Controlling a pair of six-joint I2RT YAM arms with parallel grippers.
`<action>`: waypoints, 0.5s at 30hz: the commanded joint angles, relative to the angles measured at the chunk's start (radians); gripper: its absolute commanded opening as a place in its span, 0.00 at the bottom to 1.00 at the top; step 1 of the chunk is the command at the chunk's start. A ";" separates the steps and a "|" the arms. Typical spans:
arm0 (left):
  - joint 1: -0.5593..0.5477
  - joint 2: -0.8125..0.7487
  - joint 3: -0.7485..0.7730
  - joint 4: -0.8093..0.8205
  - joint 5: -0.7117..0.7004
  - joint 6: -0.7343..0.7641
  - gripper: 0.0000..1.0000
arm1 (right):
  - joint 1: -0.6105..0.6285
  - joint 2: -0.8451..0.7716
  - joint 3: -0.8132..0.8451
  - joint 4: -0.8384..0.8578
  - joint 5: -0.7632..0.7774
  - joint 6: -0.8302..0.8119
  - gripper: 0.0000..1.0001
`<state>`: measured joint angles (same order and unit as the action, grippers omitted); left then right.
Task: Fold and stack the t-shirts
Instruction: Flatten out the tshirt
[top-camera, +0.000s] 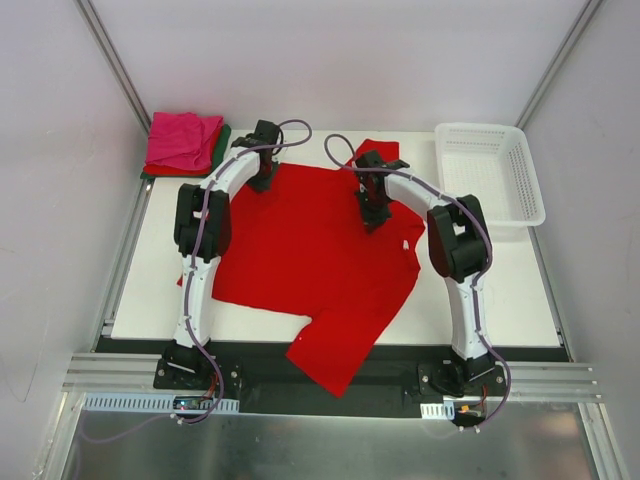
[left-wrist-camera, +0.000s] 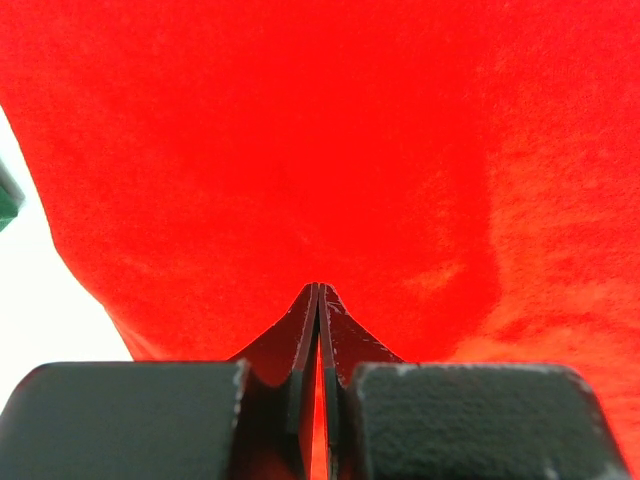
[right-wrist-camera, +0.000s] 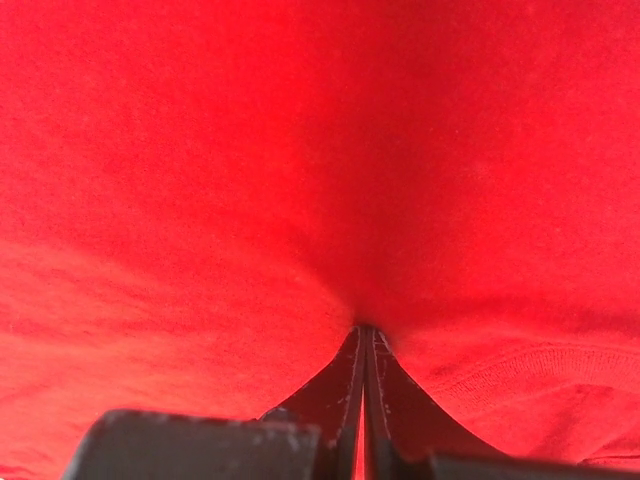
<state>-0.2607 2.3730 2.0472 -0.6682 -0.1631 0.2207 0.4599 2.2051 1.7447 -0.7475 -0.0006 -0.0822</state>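
A large bright red t-shirt (top-camera: 300, 250) lies spread across the white table (top-camera: 500, 290), one sleeve hanging over the near edge. My left gripper (top-camera: 263, 183) is at its far left corner, jaws pressed shut with the cloth pinched at the tips (left-wrist-camera: 320, 288). The right gripper (top-camera: 370, 222) stands on the far right part of the shirt near the other sleeve, shut too, and the red cloth (right-wrist-camera: 300, 180) puckers where it meets the tips (right-wrist-camera: 364, 328). At the far left corner sits a folded stack of t-shirts (top-camera: 185, 140), magenta on top with dark green and red edges beneath.
A white plastic lattice basket (top-camera: 492, 172) stands at the far right of the table. Grey walls and metal frame posts close in the left, right and back. A black strip and metal rail run along the near edge by the arm bases.
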 joint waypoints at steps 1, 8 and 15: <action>0.008 0.000 0.024 -0.018 -0.015 0.009 0.00 | -0.047 0.065 0.044 -0.082 0.102 -0.027 0.01; 0.011 -0.011 0.005 -0.018 -0.024 0.005 0.00 | -0.087 0.073 0.088 -0.113 0.067 -0.025 0.01; 0.023 -0.057 -0.041 -0.018 -0.019 -0.017 0.00 | -0.095 0.058 0.101 -0.138 0.113 -0.027 0.01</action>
<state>-0.2539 2.3730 2.0350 -0.6674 -0.1665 0.2195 0.3706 2.2494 1.8248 -0.8215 0.0368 -0.0910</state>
